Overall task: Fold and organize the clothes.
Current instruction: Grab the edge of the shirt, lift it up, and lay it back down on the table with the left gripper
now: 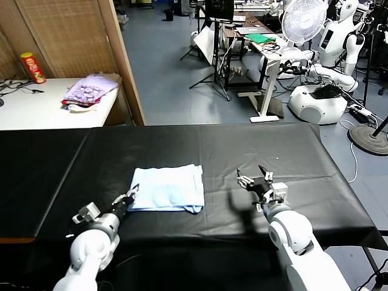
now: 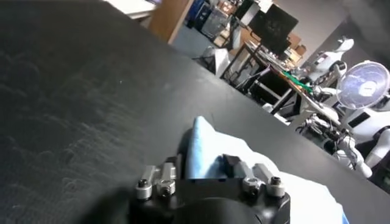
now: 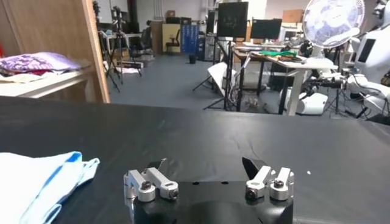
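Observation:
A pale sky-blue T-shirt (image 1: 168, 188) lies folded into a rough rectangle on the black table (image 1: 254, 145), left of centre near the front edge. My left gripper (image 1: 129, 197) is at the shirt's near left corner. In the left wrist view its fingers (image 2: 233, 164) are closing around a raised ridge of the blue fabric (image 2: 204, 143), not yet pinching it. My right gripper (image 1: 254, 179) hovers open over bare black cloth to the right of the shirt, with nothing between its fingers (image 3: 257, 168). The shirt's right edge (image 3: 42, 176) shows off to the side in the right wrist view.
A white side table (image 1: 36, 109) at the back left carries a lavender patterned cloth pile (image 1: 91, 90) and a red can (image 1: 32, 66). Behind the black table are a wooden partition (image 1: 124, 60), a fan (image 1: 303, 21), desks and parked white robots (image 1: 327, 91).

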`<control>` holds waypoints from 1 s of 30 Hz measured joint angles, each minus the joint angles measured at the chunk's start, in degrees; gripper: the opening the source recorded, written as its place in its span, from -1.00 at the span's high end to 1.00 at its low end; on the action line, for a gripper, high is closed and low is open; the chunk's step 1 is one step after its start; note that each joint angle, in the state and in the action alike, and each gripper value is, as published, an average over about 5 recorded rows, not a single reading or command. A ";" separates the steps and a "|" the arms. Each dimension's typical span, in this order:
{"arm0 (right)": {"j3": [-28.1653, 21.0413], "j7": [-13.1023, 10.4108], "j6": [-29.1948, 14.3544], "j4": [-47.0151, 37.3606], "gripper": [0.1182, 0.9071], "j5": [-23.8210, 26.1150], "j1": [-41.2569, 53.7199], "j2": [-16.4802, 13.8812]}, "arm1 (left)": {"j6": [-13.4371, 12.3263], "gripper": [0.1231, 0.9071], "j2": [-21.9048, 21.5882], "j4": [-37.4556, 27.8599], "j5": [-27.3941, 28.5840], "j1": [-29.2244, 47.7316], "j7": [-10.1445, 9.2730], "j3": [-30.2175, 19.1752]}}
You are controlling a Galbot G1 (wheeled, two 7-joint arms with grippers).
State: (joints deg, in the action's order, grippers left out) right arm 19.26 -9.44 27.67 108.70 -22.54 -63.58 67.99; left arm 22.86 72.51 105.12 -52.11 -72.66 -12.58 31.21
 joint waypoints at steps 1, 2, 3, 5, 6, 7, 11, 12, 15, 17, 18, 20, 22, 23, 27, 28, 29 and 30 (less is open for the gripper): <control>0.08 -0.21 0.53 0.20 -0.72 -0.04 -0.11 0.10 | -0.02 0.83 -0.06 0.32 1.65 -0.16 0.27 -0.08; 0.16 -0.45 1.11 0.45 -0.72 -0.04 -0.23 0.18 | -0.29 0.88 -0.17 0.71 3.92 -0.34 0.75 -0.21; 0.21 -0.67 1.61 0.72 -0.72 0.05 -0.34 0.24 | -0.71 0.93 -0.36 1.14 6.77 -0.52 1.33 -0.33; 0.33 -0.94 2.23 1.26 -0.72 0.39 -0.57 0.28 | -1.67 0.92 -1.02 1.90 13.77 -0.85 2.47 -0.42; 0.44 -1.01 2.42 1.47 -0.72 0.59 -0.68 0.25 | -2.14 0.91 -1.54 2.21 17.83 -1.02 2.97 -0.30; 0.56 -1.05 2.55 1.64 -0.72 0.77 -0.79 0.21 | -2.44 0.91 -2.21 2.50 21.91 -1.22 3.31 -0.05; 1.03 -1.07 2.79 1.93 -0.72 0.85 -1.05 -0.05 | -3.41 0.92 -6.53 3.47 37.29 -2.62 4.64 2.10; 1.07 -1.05 2.89 1.98 -0.72 0.74 -1.07 -0.08 | -3.62 0.92 -7.96 3.69 40.56 -3.11 4.96 2.91; 0.96 -0.94 3.13 2.17 -0.72 0.29 -1.04 -0.09 | -3.63 0.92 -12.71 4.52 48.59 -4.83 5.50 5.81; 0.80 -0.87 3.18 2.26 -0.72 0.06 -0.98 0.01 | -3.08 0.92 -15.72 5.36 52.47 -6.02 5.60 7.83; 0.72 -0.83 3.18 2.29 -0.72 0.00 -0.95 0.08 | -2.51 0.92 -16.99 5.97 53.98 -6.58 5.57 8.73; 0.58 -0.79 3.17 2.31 -0.72 -0.04 -0.95 0.22 | -0.66 0.92 -18.68 7.66 55.67 -7.43 5.12 9.92; 0.48 -0.77 3.15 2.35 -0.72 -0.01 -1.06 0.29 | 1.83 0.92 -19.39 10.05 55.12 -7.81 3.97 10.18; 0.45 -0.76 3.15 2.41 -0.72 0.04 -1.16 0.29 | 2.86 0.92 -19.41 11.41 53.91 -7.78 3.18 9.89; 0.50 -0.72 3.16 2.76 -0.72 0.53 -1.84 0.11 | 4.23 0.92 -17.78 16.14 44.35 -6.75 0.10 6.28; 0.54 -0.69 3.15 2.84 -0.72 0.71 -2.07 0.05 | 4.07 0.92 -16.95 16.80 41.06 -6.29 -0.43 4.80; 0.58 -0.61 3.14 2.91 -0.72 0.85 -2.30 0.01 | 3.79 0.92 -15.96 17.23 37.86 -5.76 -0.83 3.16; 0.62 -0.50 3.12 2.99 -0.72 0.99 -2.56 -0.02 | 3.31 0.92 -14.80 17.47 35.00 -5.14 -0.95 1.33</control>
State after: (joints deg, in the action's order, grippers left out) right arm 19.88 -9.94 30.79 111.68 -21.55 -66.14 67.97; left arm 26.17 57.71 122.59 -17.10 -77.80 -13.53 32.54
